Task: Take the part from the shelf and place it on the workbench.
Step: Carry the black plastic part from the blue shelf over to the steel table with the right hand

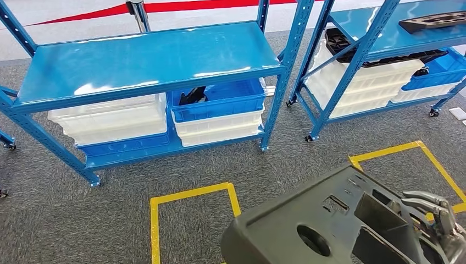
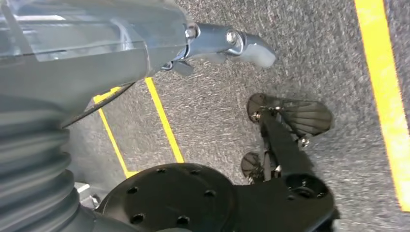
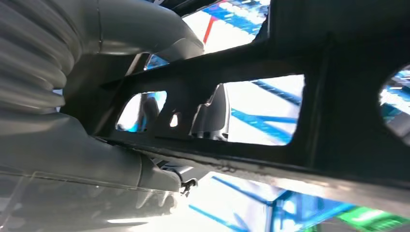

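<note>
A large dark grey moulded part (image 1: 324, 220) with a round hole and several rectangular openings fills the lower right of the head view, above the carpet. My right hand (image 1: 439, 220) grips it at its right end. In the right wrist view the part (image 3: 314, 121) crosses as a black frame, and my right hand (image 3: 140, 34) wraps round one bar of it. My left hand (image 2: 121, 43) hangs over the floor, holding nothing, with a finger (image 2: 241, 43) stretched out.
A blue shelf rack (image 1: 148, 60) stands ahead with a bare top shelf and white and blue crates (image 1: 217, 102) below. A second rack (image 1: 379, 33) at the right carries another dark part (image 1: 434, 21). Yellow tape squares (image 1: 192, 195) mark the grey carpet.
</note>
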Robot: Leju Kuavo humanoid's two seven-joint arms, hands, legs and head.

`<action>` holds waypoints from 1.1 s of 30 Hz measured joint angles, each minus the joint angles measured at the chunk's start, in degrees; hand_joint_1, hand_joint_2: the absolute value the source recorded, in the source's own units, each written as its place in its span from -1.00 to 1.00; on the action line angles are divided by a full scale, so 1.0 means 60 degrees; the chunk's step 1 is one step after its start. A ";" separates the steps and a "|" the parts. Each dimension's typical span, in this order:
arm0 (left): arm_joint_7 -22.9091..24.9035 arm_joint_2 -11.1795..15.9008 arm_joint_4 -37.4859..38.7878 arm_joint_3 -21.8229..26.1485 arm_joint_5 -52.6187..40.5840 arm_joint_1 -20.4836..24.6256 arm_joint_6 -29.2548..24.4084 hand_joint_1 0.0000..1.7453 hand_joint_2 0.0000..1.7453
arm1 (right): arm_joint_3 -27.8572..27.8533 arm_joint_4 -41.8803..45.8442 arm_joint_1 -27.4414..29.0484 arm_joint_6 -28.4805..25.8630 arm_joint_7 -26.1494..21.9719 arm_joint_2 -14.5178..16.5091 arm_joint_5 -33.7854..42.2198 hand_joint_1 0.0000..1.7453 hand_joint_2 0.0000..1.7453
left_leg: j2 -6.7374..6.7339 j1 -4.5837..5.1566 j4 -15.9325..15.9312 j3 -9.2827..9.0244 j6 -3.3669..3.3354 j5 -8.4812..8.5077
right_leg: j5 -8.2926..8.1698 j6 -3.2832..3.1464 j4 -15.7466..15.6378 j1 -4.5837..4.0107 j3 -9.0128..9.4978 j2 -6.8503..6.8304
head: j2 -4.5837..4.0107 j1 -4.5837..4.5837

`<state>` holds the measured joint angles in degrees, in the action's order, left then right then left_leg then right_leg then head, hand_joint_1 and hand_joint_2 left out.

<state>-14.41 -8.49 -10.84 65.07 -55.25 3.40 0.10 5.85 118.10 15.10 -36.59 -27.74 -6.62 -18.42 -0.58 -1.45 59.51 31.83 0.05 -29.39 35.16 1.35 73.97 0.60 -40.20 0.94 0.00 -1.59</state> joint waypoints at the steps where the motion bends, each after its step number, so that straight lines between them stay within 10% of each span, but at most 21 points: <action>1: 0.0063 -0.0024 0.0000 -0.0008 -0.0058 -0.0029 -0.0001 -1.00 1.00 | -0.0094 0.0078 0.0234 0.0003 0.0029 0.0000 -0.0054 0.26 1.00 | -0.0058 -0.0010 0.0001 -0.0006 -0.0001 -0.0010 | -0.0072 0.0017 0.0074 0.0017 -0.0042 -0.0013 | 0.0000 0.0002; 6: 0.0184 -0.0127 0.0001 -0.0130 -0.0280 -0.0083 0.0084 -1.00 1.00 | -0.0518 0.0581 0.1203 0.0079 0.0221 0.0018 -0.0336 0.26 1.00 | -0.0239 -0.0061 -0.0018 -0.0097 0.0155 -0.0086 | -0.1195 0.0057 -0.2490 -0.0018 0.1243 -0.0403 | 0.0000 0.0076; 12: -0.0443 -0.0156 0.0000 -0.0177 -0.0194 -0.0057 0.0162 -1.00 1.00 | -0.0786 0.0783 0.1478 0.0365 0.0098 0.0141 -0.0246 0.26 1.00 | -0.0123 -0.0028 0.0537 0.0044 0.0408 -0.0590 | -0.1267 -0.0222 -0.2777 0.0023 0.1341 -0.0206 | 0.0000 0.0035; 16: -0.0816 -0.0142 0.0002 -0.0174 -0.0095 -0.0054 0.0176 -1.00 1.00 | -0.0846 0.0755 0.1237 0.0485 -0.0138 0.0233 0.0087 0.26 1.00 | 0.0050 0.0053 0.2517 0.0946 0.0374 -0.1340 | -0.1271 -0.0327 -0.2764 -0.0042 0.1343 -0.0011 | 0.0000 -0.0059; 22: -0.1065 -0.0051 0.0000 -0.0171 -0.0082 -0.0001 0.0174 -1.00 1.00 | -0.0848 0.0642 0.0855 0.0464 -0.0459 0.0337 0.0461 0.26 1.00 | 0.0453 0.0063 -0.0051 -0.0177 0.0233 -0.0075 | -0.1237 -0.0220 -0.2671 -0.0087 0.1343 0.0299 | 0.0000 -0.0157; 26: -0.1035 0.0043 -0.0011 -0.0165 -0.0117 0.0021 0.0085 -1.00 1.00 | -0.0844 0.0595 0.0737 0.0393 -0.0639 0.0375 0.0648 0.26 1.00 | 0.0303 0.0055 -0.0101 -0.0168 0.0066 -0.0030 | -0.1079 -0.0089 -0.2439 -0.0058 0.1203 0.0303 | 0.0000 -0.0082; 30: -0.1024 0.0207 -0.0018 -0.0164 -0.0211 0.0034 0.0077 -1.00 1.00 | -0.0845 0.0487 0.0630 0.0294 -0.0813 0.0424 0.0841 0.26 1.00 | 0.0059 0.0014 -0.0113 -0.0152 -0.0005 -0.0023 | -0.0077 0.0027 -0.0332 -0.0006 0.0186 0.0040 | 0.0000 0.0055; 33: -0.0926 0.0286 -0.0018 -0.0165 -0.0287 0.0035 0.0042 -1.00 1.00 | -0.0850 0.0417 0.0668 0.0213 -0.0881 0.0473 0.0967 0.26 1.00 | -0.0079 -0.0027 -0.0114 -0.0175 0.0013 -0.0043 | -0.0464 0.0065 -0.0526 0.0032 0.0266 -0.0055 | 0.0000 0.0061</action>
<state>-19.97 -6.77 -10.95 64.08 -56.97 3.61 0.36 0.75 120.61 19.11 -35.31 -33.03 -3.79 -12.62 -1.05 -1.61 58.83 30.78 0.12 -29.65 32.37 1.74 70.81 0.79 -38.60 0.61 0.00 -1.22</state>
